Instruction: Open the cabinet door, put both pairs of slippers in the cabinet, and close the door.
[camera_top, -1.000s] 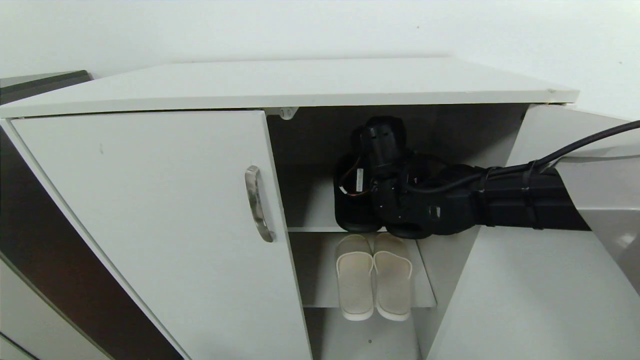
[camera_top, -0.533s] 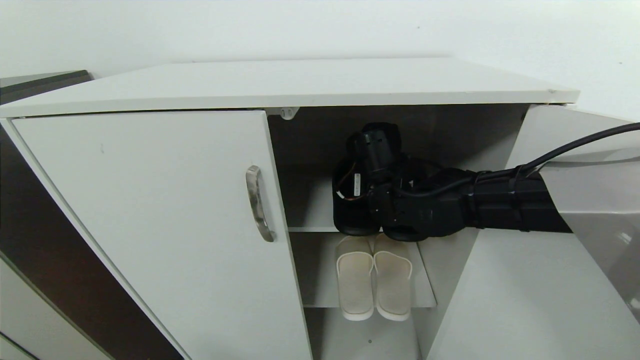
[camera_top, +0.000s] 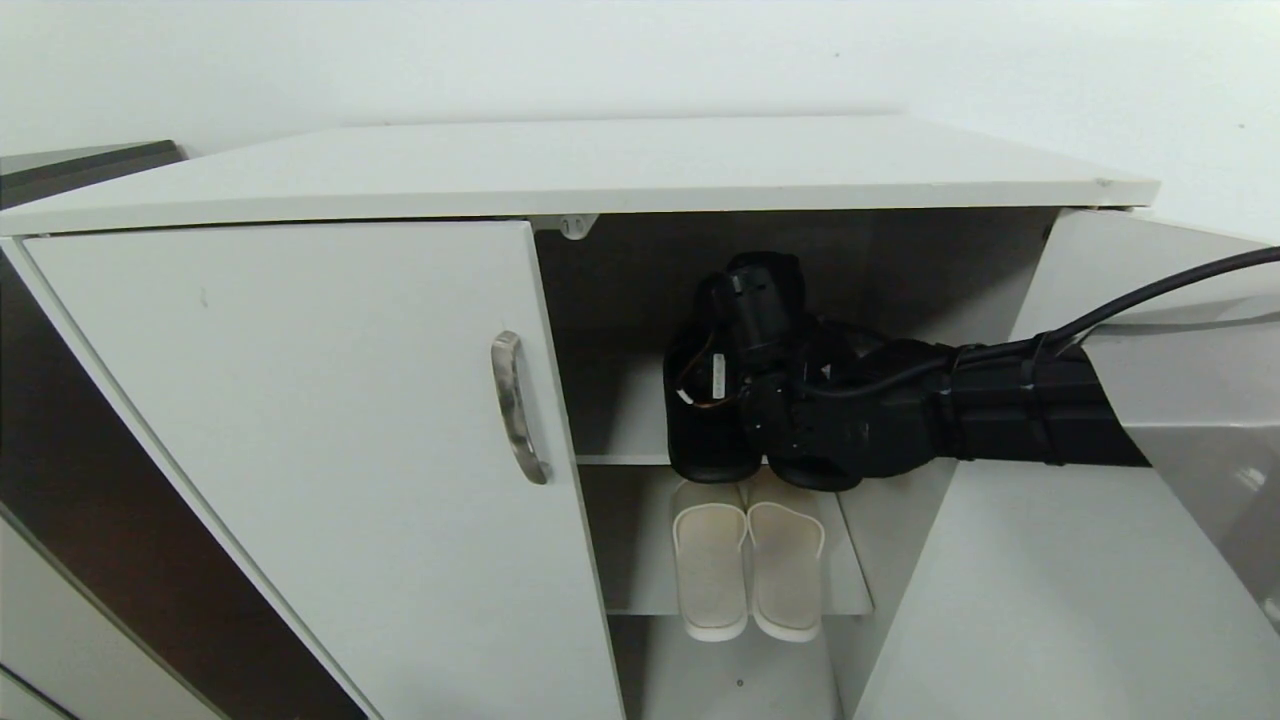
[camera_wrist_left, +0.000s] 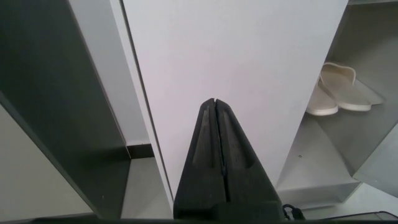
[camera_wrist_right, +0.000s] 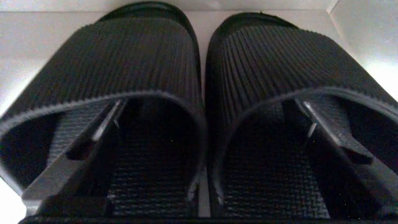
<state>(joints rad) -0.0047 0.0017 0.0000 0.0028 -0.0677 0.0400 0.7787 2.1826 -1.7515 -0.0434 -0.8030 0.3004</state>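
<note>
1. The right gripper (camera_wrist_right: 206, 115) is spread wide, one finger under each strap of the black slippers (camera_top: 703, 440), which sit at the front edge of the cabinet's upper shelf (camera_top: 620, 440).
2. The white slippers (camera_top: 748, 560) overhang the front edge of the lower shelf (camera_top: 640, 560).
3. The left gripper (camera_wrist_left: 214, 107) is pressed together, facing the closed left door (camera_wrist_left: 236, 50).
4. The print on the wrist label (camera_top: 718, 377) is too small to read.

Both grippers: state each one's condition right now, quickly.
Left gripper: closed, holding nothing.
Right gripper: open, one finger under the strap of each of the black ribbed rubber slippers.
</note>
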